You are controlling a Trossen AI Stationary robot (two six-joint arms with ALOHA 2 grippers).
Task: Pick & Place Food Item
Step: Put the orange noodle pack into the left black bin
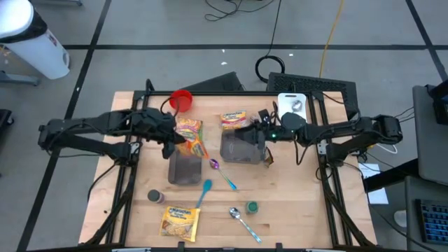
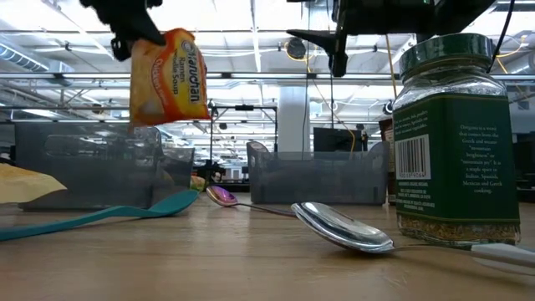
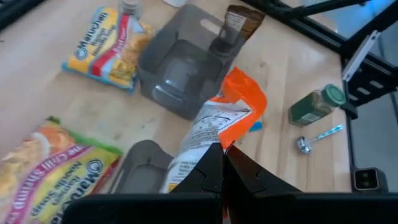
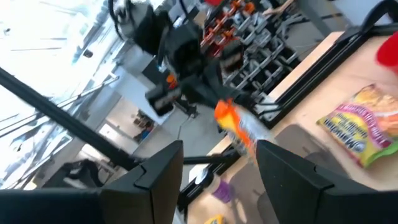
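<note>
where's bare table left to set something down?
Widest bare wood: the left edge of the table, beside the left bin, and the right side past the right bin, above the green spice jar. Crowded: the front strip with ramen packet, small jar, teal spoon, metal spoon.

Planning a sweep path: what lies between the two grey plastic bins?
In the high view, between the left grey bin and right grey bin: a purple-bowled spoon.

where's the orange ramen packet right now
In the high view the orange ramen packet hangs left of centre, pinched in the left gripper above the left grey bin, lifted clear of the table.
</note>
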